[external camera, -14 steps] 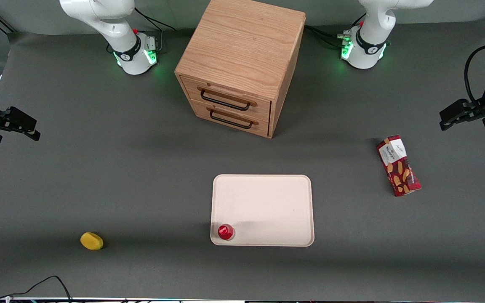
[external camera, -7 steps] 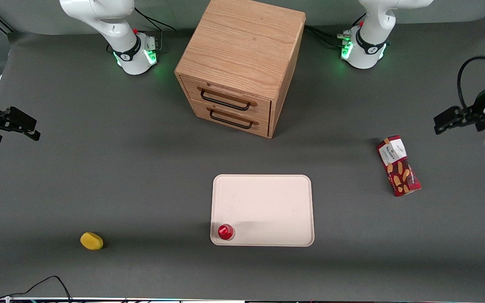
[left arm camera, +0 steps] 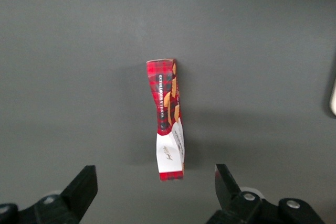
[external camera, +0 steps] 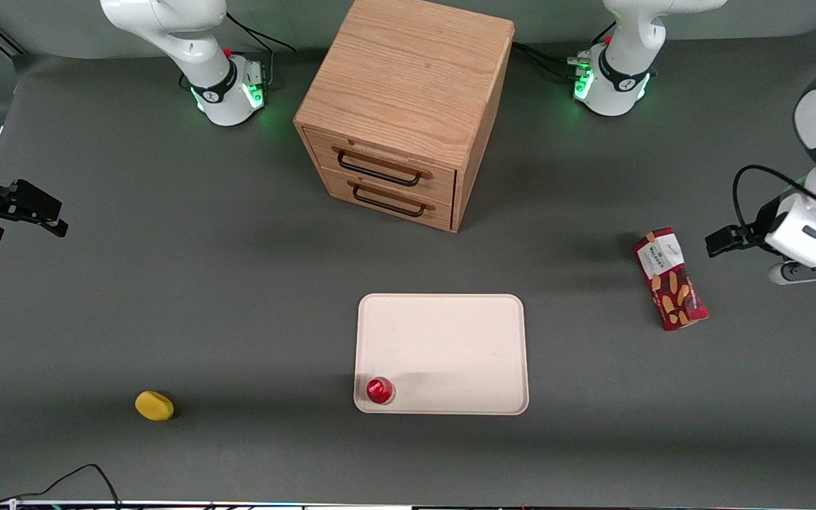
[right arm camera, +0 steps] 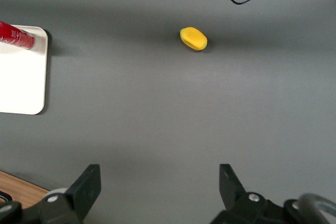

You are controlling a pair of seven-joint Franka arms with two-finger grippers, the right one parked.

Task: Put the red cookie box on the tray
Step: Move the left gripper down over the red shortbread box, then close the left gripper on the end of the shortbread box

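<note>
Task barely started: nothing grasped, nothing moved onto the tray. The red cookie box [external camera: 670,278] stands on its long narrow side on the desk [external camera: 167,297], toward the working arm's end, well apart from the tray [external camera: 450,333] and a bit farther from the front camera than the tray's middle. The tray sits on the desk in front of the wooden drawer cabinet [external camera: 404,106], nearer the front camera. Only thing on the tray is a small red round cap-like object [external camera: 380,390] in one near corner; the rest of its surface looks free for the box. A yellow object [external camera: 154,406] lies on the desk toward the parked arm's end, not relevant.

Left to do, by judgement: reach, grasp, lift, carry over, set down on the tray. Basically everything.

Arm pose: the left arm's end effector [external camera: 723,241] hangs above the desk just beside the box, off its outer side, not touching it. Wrist camera points straight down; in the wrist view the box [left arm camera: 168,119] lies ahead of the end effector [left arm camera: 155,190], its long axis running away from the fingers, white label end nearest them. Fingers [left arm camera: 84,184] spread wide apart, nothing between them. The box is not yet between the fingers, so the arm likely needs to shift over and drop before closing.
</note>
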